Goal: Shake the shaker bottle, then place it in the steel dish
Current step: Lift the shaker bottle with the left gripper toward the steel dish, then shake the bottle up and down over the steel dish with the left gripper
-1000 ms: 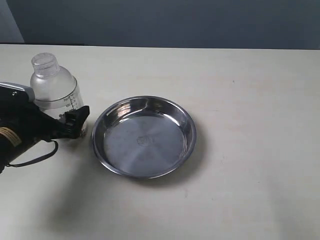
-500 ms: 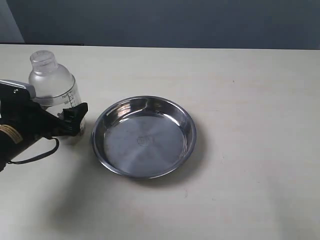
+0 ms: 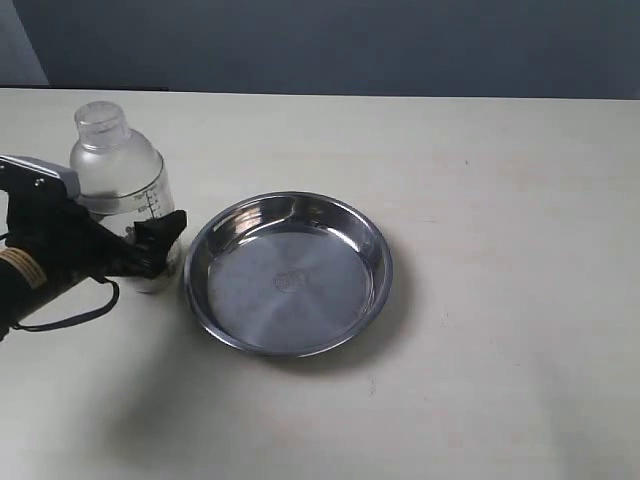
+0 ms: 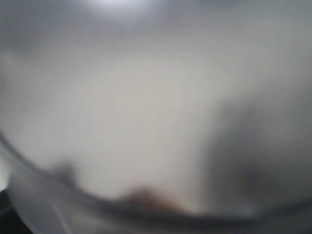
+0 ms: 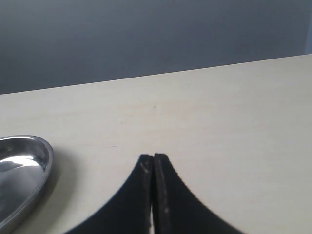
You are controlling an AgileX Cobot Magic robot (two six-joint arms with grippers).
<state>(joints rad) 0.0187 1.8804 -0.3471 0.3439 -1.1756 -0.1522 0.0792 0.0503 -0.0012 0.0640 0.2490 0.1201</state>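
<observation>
The shaker bottle stands upright at the table's left, frosted, with a round cap and black marks. My left gripper is shut on its lower body, one black finger across the front. The bottle's blurred wall fills the left wrist view, with a brown smudge low inside and the fingers hidden. The steel dish lies just right of the bottle and holds nothing. My right gripper is shut on nothing above bare table, with the dish's rim off to its side; the exterior view does not show it.
The pale table stretches right of the dish and ends at a dark blue-grey wall at the back. A black cable loops under my left arm.
The bottle and my left gripper rose a little, then shifted right, closer to the dish. The dish has not moved.
</observation>
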